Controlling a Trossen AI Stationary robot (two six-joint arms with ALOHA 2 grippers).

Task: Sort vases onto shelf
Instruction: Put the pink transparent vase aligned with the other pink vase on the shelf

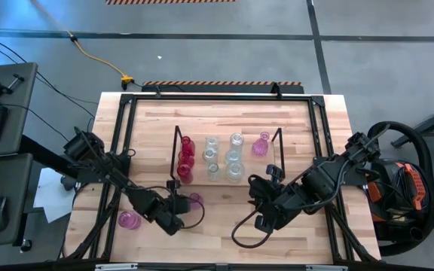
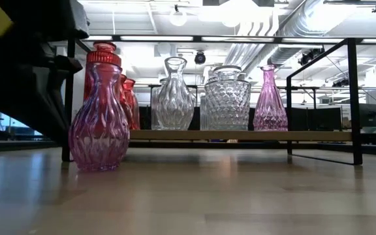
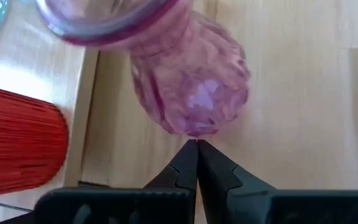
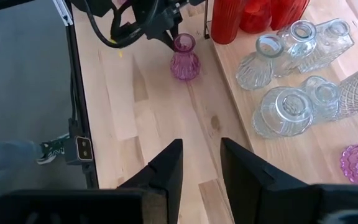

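Note:
A pink vase (image 1: 195, 200) (image 3: 191, 81) stands upright on its base on the wooden table, just in front of the shelf's (image 1: 277, 162) left end. My left gripper (image 3: 196, 144) (image 1: 184, 206) is shut, its tips at the vase's lower body on the near-left side. The shelf holds red vases (image 1: 185, 158) at its left end, clear vases (image 1: 224, 158) in the middle and a pink one (image 1: 260, 145) at the right. Another pink vase (image 1: 129, 220) stands on the table at the near left. My right gripper (image 4: 201, 163) (image 1: 253, 194) hangs open above the table, in front of the shelf, holding nothing. My left gripper's shut fingertips (image 3: 191, 152) come slanting down from the near left and meet the outline of the pink vase's lower body (image 3: 194, 127). Whether they touch the glass, I cannot tell. The vase stands upright on the table.
A black metal frame (image 1: 119, 150) edges the table. The shelf's thin wire end frames (image 2: 354, 98) rise at both ends. A black cable loop (image 1: 239, 233) hangs below the right arm. Bare wood lies between the two grippers (image 1: 221, 218).

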